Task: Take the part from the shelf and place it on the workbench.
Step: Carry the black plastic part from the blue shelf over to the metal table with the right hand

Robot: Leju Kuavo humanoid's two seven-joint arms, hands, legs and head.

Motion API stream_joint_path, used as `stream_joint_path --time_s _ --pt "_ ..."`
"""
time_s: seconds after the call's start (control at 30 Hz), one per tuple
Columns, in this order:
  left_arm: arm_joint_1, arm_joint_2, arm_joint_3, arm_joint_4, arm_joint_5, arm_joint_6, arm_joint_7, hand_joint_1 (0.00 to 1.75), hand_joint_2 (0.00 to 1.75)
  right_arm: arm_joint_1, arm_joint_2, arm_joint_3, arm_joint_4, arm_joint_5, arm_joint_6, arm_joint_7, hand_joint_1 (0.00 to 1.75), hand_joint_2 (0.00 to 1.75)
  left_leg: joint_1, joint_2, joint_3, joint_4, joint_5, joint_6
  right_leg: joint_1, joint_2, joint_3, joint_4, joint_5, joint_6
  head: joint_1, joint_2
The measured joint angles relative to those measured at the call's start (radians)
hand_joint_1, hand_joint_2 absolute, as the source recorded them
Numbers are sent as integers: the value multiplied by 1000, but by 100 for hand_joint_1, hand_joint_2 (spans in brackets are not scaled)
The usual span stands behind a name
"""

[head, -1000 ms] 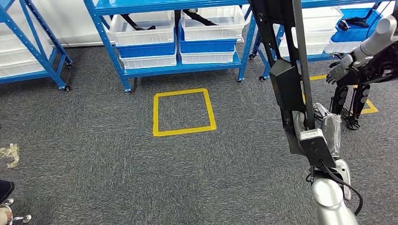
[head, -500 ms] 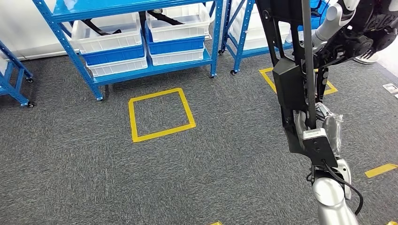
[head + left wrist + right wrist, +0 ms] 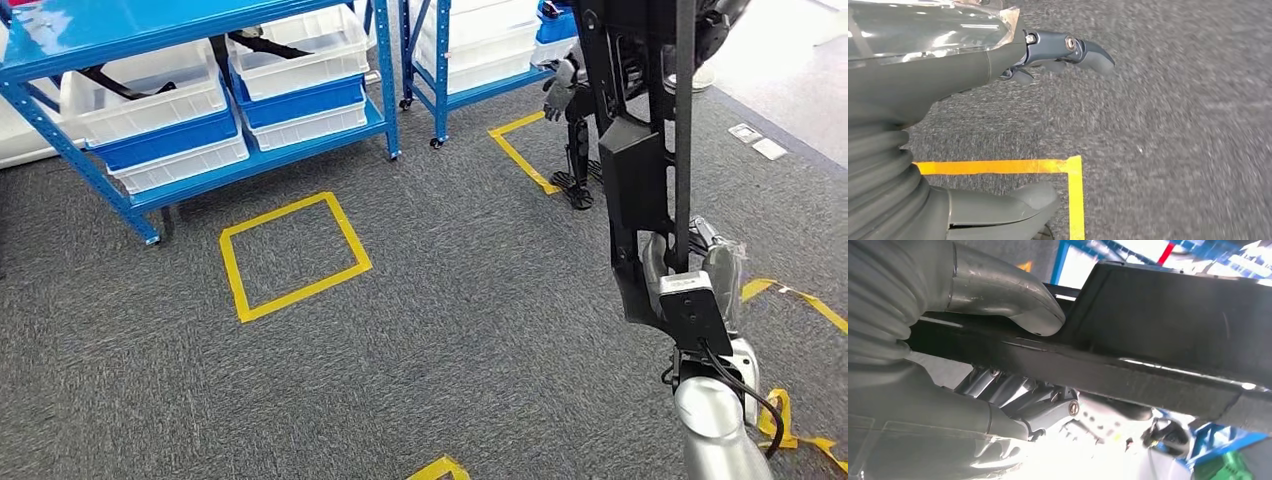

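The part [image 3: 640, 170], a long black bracket-like piece, is clamped in the right robot hand [image 3: 705, 275]; in the right wrist view the thumb [image 3: 1013, 287] is pressed on one face and the darker fingers [image 3: 1038, 402] are wrapped under the other, so the grip is taken across the narrow section. The grip sits at the lower end, judged to keep the bulk raised off the carpet [image 3: 420, 330] and away from the legs during transit. The long axis is held close to upright, lower end at the hand, upper end pointing up and slightly away, past the picture's top edge toward the blue shelf [image 3: 190, 30]. No counter is seen, so placement is judged not yet done. The left robot hand [image 3: 973, 125] hangs over the carpet above a yellow tape corner [image 3: 1073, 165]; its fingers are spread apart and nothing is gripped between them.
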Motion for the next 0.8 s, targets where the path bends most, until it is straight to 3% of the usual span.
stream_joint_path --time_s 0.07,0.13,0.17,0.2,0.23,0.3,0.37,0.43,0.5,0.57,0.63,0.67,0.7,0.73,0.8 --pt "0 0 0 1 2 2 0 0 175 -4 2 0 1 0 0 -1 175 175 3 -57 -47 108 -67 -5 -4 19 -3 -1 4 -14 -5 0" --pt "3 0 1 2 5 4 0 0 175 -6 5 1 4 0 0 -2 175 175 3 -82 -112 245 -125 -4 2 41 -7 -1 7 -22 -7 0" --pt "4 0 2 3 7 6 1 0 175 -7 7 1 7 0 0 -3 175 175 3 -84 -128 274 -127 -3 4 54 -8 0 7 -23 -7 0" --pt "5 0 3 4 7 7 1 0 175 -8 8 1 10 0 0 -3 175 175 3 -86 -123 261 -107 -1 5 66 -8 1 7 -23 -7 0" --pt "5 0 5 4 7 9 1 0 175 -11 9 2 13 -1 0 -5 175 175 4 -92 -100 212 -72 2 5 79 -7 3 8 -23 -7 0" --pt "5 1 9 5 8 10 3 0 175 -19 10 2 18 -3 0 -9 175 175 9 -136 -38 79 -9 8 8 105 -12 11 7 -21 -7 0" --pt "5 2 13 6 8 11 4 0 175 -28 10 3 23 -8 -1 -15 175 175 10 -169 -10 13 8 12 10 128 -23 18 10 -13 -7 0" --pt "5 1 16 7 9 10 4 0 175 -32 9 3 26 -17 -2 -20 175 175 6 -151 -10 6 11 21 8 147 -36 16 17 1 -7 0" --pt "4 0 16 7 9 10 4 0 175 -32 5 1 27 -27 -4 -23 175 175 6 -125 -7 -6 20 37 11 111 -58 43 5 8 -3 0" --pt "6 2 17 7 9 8 4 0 175 -32 2 -1 29 -38 -8 -27 175 175 7 -95 -6 -12 25 46 14 51 -112 153 -45 5 3 0" --pt "9 3 18 7 9 3 4 0 175 -28 2 -3 32 -51 -15 -30 175 175 5 -64 -8 -12 25 47 11 34 -171 278 -91 7 5 0" --pt "9 4 18 7 9 -1 4 0 175 -23 2 -5 33 -56 -19 -31 175 175 5 -50 -8 -12 25 46 9 31 -179 299 -95 14 5 0" --pt "9 4 18 7 8 -4 4 0 175 -19 1 -8 33 -62 -22 -33 175 175 6 -37 -8 -12 24 45 6 26 -163 273 -82 23 6 0" --pt "9 5 18 7 8 -6 3 0 175 -16 0 -11 33 -67 -25 -35 175 175 7 -24 -6 -11 22 42 3 13 -127 211 -60 34 6 0" --pt "9 9 18 7 6 -8 2 0 175 -13 -2 -16 32 -76 -33 -38 175 175 2 -1 -2 -9 15 31 4 -37 -46 67 -18 44 7 0"
